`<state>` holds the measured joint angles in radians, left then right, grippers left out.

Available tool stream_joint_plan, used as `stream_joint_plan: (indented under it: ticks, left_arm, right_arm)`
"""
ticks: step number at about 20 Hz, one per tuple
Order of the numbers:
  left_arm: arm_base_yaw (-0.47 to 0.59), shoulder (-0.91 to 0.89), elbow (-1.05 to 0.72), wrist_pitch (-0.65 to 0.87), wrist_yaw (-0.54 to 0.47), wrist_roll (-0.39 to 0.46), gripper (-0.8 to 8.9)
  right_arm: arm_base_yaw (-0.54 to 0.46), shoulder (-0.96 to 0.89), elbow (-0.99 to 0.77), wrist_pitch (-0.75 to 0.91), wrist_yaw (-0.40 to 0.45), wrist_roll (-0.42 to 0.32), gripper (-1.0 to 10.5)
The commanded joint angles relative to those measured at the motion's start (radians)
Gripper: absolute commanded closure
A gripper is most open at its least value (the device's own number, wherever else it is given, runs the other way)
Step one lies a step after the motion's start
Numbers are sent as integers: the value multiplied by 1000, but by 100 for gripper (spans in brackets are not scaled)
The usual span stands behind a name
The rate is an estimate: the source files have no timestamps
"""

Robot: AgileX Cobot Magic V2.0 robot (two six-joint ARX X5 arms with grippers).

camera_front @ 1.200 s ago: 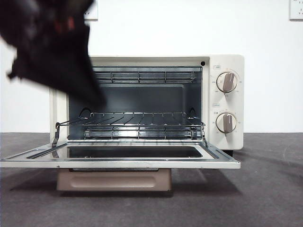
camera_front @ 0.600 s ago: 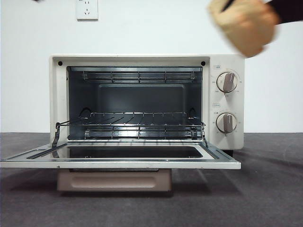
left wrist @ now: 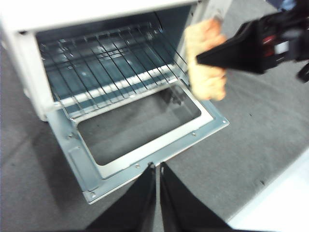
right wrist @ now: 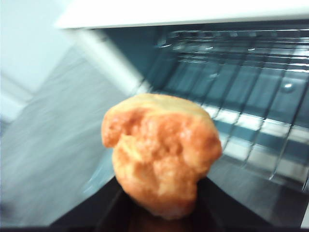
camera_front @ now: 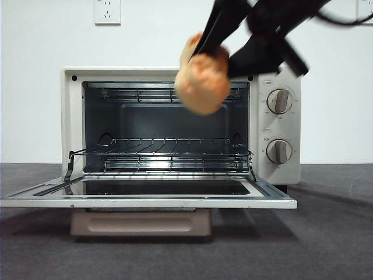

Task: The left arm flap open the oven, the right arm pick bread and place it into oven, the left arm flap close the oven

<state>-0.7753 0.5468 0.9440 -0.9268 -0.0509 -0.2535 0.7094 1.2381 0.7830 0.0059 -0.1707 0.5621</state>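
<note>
The right gripper [camera_front: 205, 61] pinches the bread [camera_front: 202, 81], held in the air before the open oven [camera_front: 280, 169], above its lowered door [camera_front: 145, 201]. Placing is under way; next, lower it onto the rack [camera_front: 169, 153]. The left gripper [left wrist: 157, 174] waits, jaws pressed together

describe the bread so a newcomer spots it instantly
Find the cream oven with its door dropped flat. In front of its open cavity, held in the air by the right gripper, is the bread: the only orange, lumpy, rounded thing here.
</note>
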Motion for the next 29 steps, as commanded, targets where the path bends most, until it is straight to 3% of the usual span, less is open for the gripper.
stream_joint_plan:
  ticks: [1, 5, 12, 22, 29]
  left_arm:
    - [-10, -19, 17, -2, -6, -1, 797]
    - [-10, -43, 17, -1, -6, -1, 797]
    - [-10, -45, 18, -1, -6, -2, 797]
    - [-10, -45, 18, -2, -6, -2, 797]
    - [-10, -45, 18, -1, -6, -1, 797]
  right_arm:
    - [8, 78, 18, 70, 53, 37, 812]
    - [5, 180, 44, 125, 124, 45, 811]
    - [3, 293, 97, 183, 172, 56, 811]
    - [-13, 324, 109, 250, 300, 82, 811]
    - [-32, 325, 109, 261, 293, 93, 783]
